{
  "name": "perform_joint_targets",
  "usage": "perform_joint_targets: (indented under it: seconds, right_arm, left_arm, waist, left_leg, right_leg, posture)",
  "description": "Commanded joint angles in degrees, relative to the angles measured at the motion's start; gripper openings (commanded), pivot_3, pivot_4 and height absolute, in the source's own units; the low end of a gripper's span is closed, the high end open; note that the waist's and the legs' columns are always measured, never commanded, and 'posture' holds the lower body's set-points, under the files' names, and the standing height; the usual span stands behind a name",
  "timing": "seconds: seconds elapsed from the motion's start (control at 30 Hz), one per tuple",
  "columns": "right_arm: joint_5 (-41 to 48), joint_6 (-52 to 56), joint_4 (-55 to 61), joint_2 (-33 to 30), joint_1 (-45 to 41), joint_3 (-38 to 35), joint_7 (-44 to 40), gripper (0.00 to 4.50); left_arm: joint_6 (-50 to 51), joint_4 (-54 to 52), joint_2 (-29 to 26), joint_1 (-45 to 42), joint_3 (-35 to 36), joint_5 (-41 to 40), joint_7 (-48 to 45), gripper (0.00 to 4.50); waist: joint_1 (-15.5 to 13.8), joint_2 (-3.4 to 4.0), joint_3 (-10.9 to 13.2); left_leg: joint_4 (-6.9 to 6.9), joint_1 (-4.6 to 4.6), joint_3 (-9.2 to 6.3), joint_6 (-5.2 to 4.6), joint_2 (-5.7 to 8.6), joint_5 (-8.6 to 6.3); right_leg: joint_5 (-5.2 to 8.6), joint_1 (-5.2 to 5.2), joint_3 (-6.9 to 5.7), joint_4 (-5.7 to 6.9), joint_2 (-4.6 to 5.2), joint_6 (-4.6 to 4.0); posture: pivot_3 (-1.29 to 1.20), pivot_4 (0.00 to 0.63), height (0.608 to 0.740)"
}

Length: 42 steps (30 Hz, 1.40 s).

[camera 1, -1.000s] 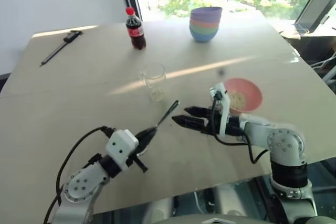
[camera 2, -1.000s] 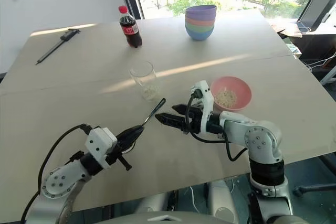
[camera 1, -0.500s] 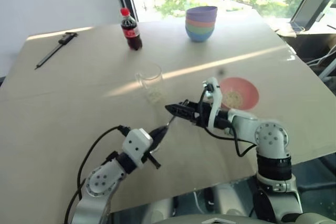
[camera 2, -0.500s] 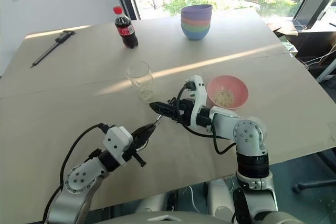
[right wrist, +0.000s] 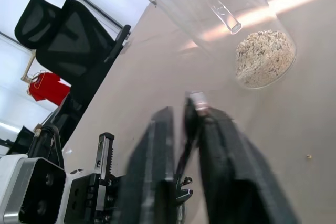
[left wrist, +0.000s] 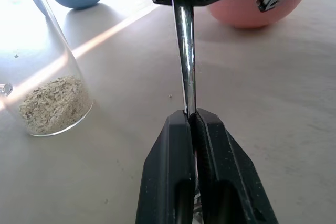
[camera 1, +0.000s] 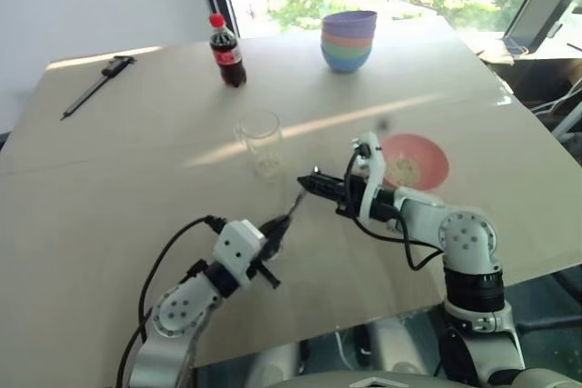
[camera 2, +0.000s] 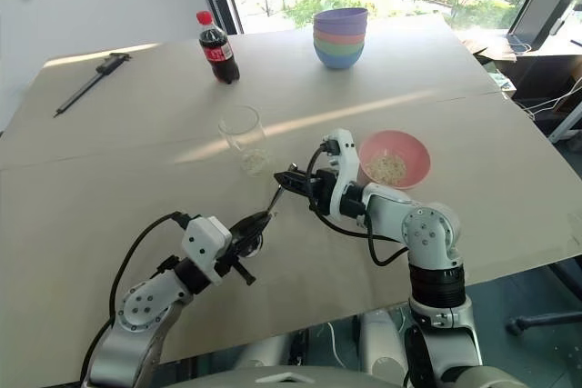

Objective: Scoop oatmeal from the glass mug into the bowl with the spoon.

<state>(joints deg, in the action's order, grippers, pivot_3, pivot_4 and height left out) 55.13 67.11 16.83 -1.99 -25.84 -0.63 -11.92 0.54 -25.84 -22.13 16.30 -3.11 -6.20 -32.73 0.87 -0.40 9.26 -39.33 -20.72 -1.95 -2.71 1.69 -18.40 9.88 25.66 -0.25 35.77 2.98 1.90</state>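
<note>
My left gripper is shut on the lower end of the slim silver spoon, which slants up and away over the table. Its upper end sits between the fingers of my right gripper, shut on it; the left wrist view shows those black fingers clamped on the spoon. The glass mug stands just beyond the spoon, with oatmeal in its bottom. To the right lies the pink bowl, holding a little oatmeal.
At the table's far side stand a cola bottle and a stack of coloured bowls. A long black tool lies at the far left. The table's near edge runs just below both arms.
The right gripper was open beside the spoon a second ago. The spoon's upper end then came between its fingers, and they have shut on it. The left gripper kept its hold.
</note>
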Motion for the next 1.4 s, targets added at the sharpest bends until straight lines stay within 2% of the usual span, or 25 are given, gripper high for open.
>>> perform_joint_targets:
  seconds: [0.03,0.3,0.33,0.37,0.5,0.63,0.73,0.87,1.0,1.13,1.4]
  right_arm:
    - [0.35,-0.86,0.39,0.23,-1.01,0.33,-0.79,0.07]
    - [-0.06,-1.10,-0.22,-0.09,-1.10,-0.65,-0.41,0.07]
    - [-0.03,-1.07,-0.24,-0.10,-1.08,-0.73,-0.34,0.00]
    - [-0.03,-1.06,-0.26,-0.12,-1.08,-0.82,-0.28,0.00]
    - [0.21,-1.00,-0.80,-0.30,-1.65,-2.07,0.29,0.00]
    - [0.44,-0.74,-1.12,-1.23,-2.32,-3.50,0.56,0.00]
    - [0.37,-0.57,-1.43,-2.26,-2.70,-4.43,0.65,0.00]
    - [1.05,-0.45,-1.67,-2.47,-3.91,-6.26,1.98,0.00]
    - [3.08,0.46,-0.28,-2.17,-4.74,-7.62,3.06,0.00]
    - [9.00,3.00,3.07,-4.08,-5.86,-10.05,3.86,0.00]
    - [12.59,2.27,3.67,-7.04,-6.36,-12.36,8.43,0.00]
  left_arm:
    - [-1.36,-0.77,-0.44,-0.15,-0.70,-0.94,-0.74,0.00]
    - [-0.13,-1.12,0.00,-0.42,0.94,-2.64,0.18,0.00]
    - [-0.31,-1.17,-0.04,-0.39,1.00,-2.57,0.27,0.71]
    - [-0.58,-1.21,-0.10,-0.32,1.10,-2.39,0.49,0.98]
    - [-0.71,-2.79,0.82,0.82,3.58,-4.36,2.27,2.58]
    - [4.60,-6.07,3.79,1.30,10.40,-13.52,5.96,2.58]
    - [4.58,-5.62,3.49,1.46,15.55,-15.00,7.52,2.58]
    - [6.13,2.87,1.17,-5.41,20.88,-15.50,9.33,2.58]
    - [4.36,10.12,-0.71,-12.11,20.92,-15.54,6.40,2.58]
    - [-0.47,23.87,-2.72,-22.72,19.07,-13.55,0.94,2.58]
    - [-8.75,45.01,-4.11,-37.02,15.62,-9.84,-4.72,2.58]
  waist:
    - [0.01,0.00,0.00]
    - [0.00,0.00,0.00]
    - [0.00,0.00,0.00]
    - [-0.01,0.00,0.00]
    - [0.00,0.01,0.00]
    - [-0.02,0.00,0.01]
    - [-0.02,0.01,0.01]
    - [-0.22,0.02,0.01]
    - [-0.05,0.01,0.01]
    - [-0.15,0.00,0.02]
    - [-0.07,-0.01,0.02]
  left_leg:
    - [0.00,0.00,0.00,0.00,0.00,0.00]
    - [0.00,0.00,0.00,0.00,0.00,0.00]
    - [0.00,0.00,0.00,0.00,0.00,0.00]
    - [0.00,0.00,-0.01,0.00,0.00,0.00]
    - [0.00,0.00,0.00,0.00,0.00,0.00]
    - [-0.01,-0.02,-0.02,0.00,-0.01,0.00]
    - [0.00,-0.01,-0.03,0.00,-0.01,0.00]
    - [-0.01,-0.02,-0.06,0.00,0.01,0.00]
    - [-0.04,0.01,-0.05,0.01,0.03,0.02]
    - [-0.03,-0.05,-0.05,0.24,0.04,0.15]
    - [-0.01,-0.08,0.00,0.23,0.04,0.14]
  right_leg:
    - [0.00,0.00,0.00,0.00,0.00,0.00]
    - [0.00,0.00,0.00,0.00,0.00,0.00]
    - [0.00,0.00,0.00,0.00,0.00,0.00]
    - [0.00,0.00,0.00,0.00,0.00,0.00]
    - [0.00,0.00,0.00,0.00,0.01,0.00]
    - [0.00,0.00,-0.01,-0.01,0.04,0.01]
    - [0.00,0.00,-0.03,0.00,0.01,0.00]
    - [0.00,-0.01,-0.06,0.00,-0.03,0.00]
    - [0.00,-0.03,-0.04,0.03,-0.09,0.00]
    - [-0.01,0.01,-0.06,0.01,-0.08,-0.01]
    - [-0.01,0.02,-0.03,-0.05,-0.06,0.01]
  posture:
    - [0.00,0.150,0.740]
    - [0.00,0.150,0.740]
    - [0.00,0.150,0.740]
    - [0.00,0.150,0.740]
    - [0.00,0.150,0.740]
    - [0.00,0.150,0.740]
    - [0.00,0.150,0.740]
    - [0.00,0.150,0.740]
    - [0.00,0.150,0.740]
    - [0.00,0.150,0.740]
    - [0.00,0.150,0.740]
